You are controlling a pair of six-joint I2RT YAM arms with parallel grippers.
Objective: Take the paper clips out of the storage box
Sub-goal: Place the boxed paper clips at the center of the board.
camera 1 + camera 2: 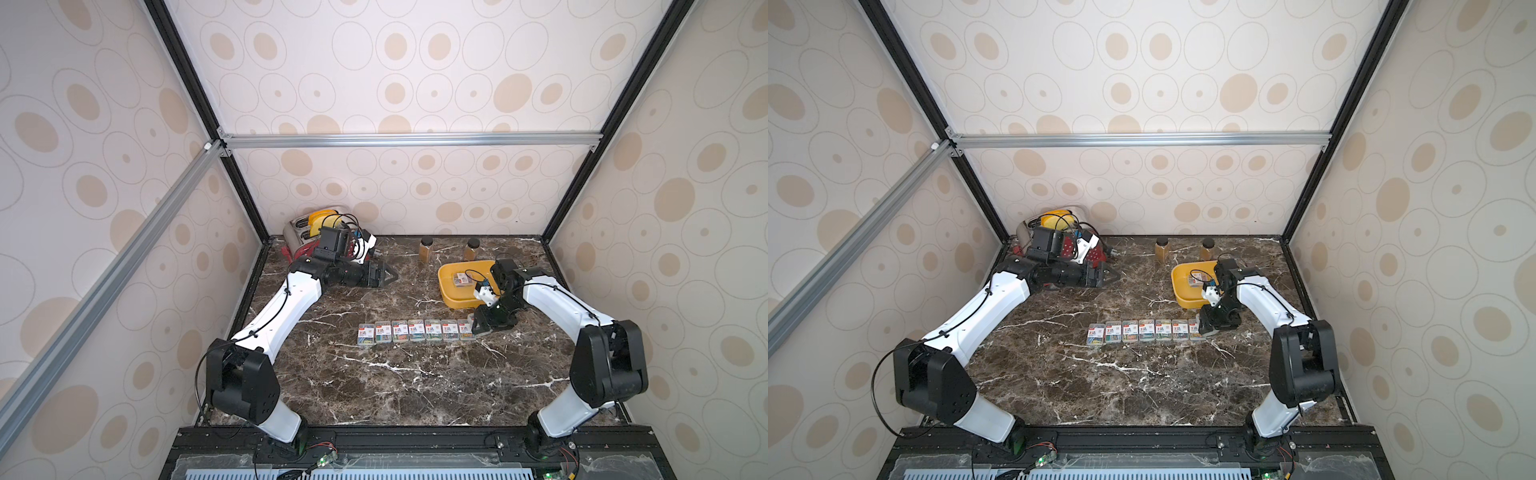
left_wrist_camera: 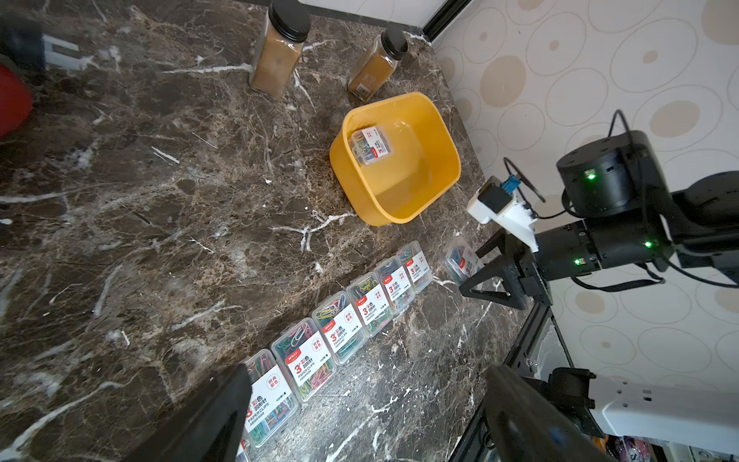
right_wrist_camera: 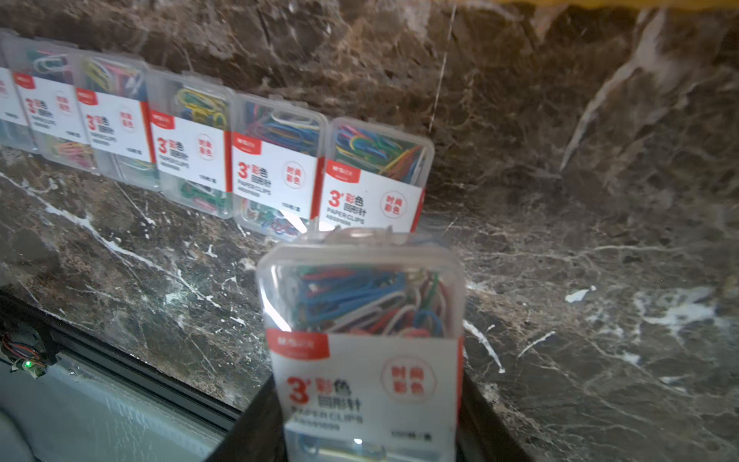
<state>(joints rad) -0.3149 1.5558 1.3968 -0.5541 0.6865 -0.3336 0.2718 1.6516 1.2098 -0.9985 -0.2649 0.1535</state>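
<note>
Paper-clip case (image 3: 362, 344): probably light, rigid, slick clear plastic; best pinched across its width, as right jaws hold it; left jaws wide apart, empty.

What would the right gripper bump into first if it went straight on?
Probably the last case in the row: the right gripper points its held case right at it. If it tilts down, the table could come first; depth is unclear.
</note>
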